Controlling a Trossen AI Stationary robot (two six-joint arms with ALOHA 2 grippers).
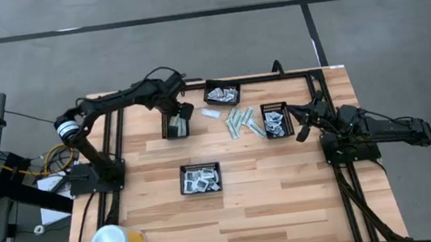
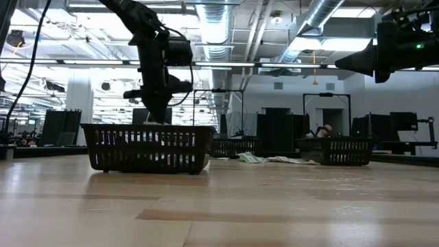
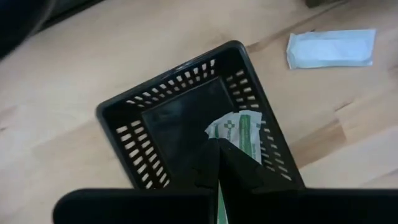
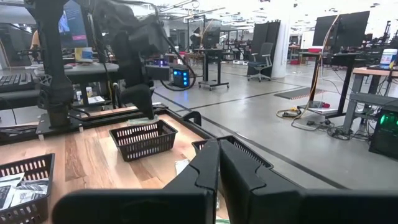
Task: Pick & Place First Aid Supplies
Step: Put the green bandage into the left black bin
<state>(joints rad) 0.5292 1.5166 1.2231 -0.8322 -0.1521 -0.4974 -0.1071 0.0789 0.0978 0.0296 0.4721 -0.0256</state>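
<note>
The slim green-and-white strip point(image 3: 239, 130) is pinched between my left fingers point(image 3: 219, 163), hanging over the small black mesh tray point(image 1: 175, 126) at about ten o'clock on the worktop point(image 1: 290, 202). Its free end already reaches down inside the tray, toward one wall rather than the middle. To do this well I would lower a touch more, so the strip lies flat on the tray floor, then spread the fingers gently and lift straight up; the packet looks light and thin, so it could cling to a pad or catch on the mesh wall.

The strip is pale, flat and narrow, with a green band and small print along it; what the print says I cannot read. Other strips like it already lie in that tray.

Just beside the tray, toward three o'clock, a white flat packet point(image 1: 211, 113) lies loose on the wood. Near the centre is a scatter of more pale strips point(image 1: 243, 123), flanked by the tray of silvery sachets point(image 1: 222, 94) at twelve, another tray point(image 1: 277, 120) at two, and a third point(image 1: 201, 178) nearer six.

My right fingers point(image 1: 301, 123) are pressed together, empty, waiting at three o'clock.
</note>
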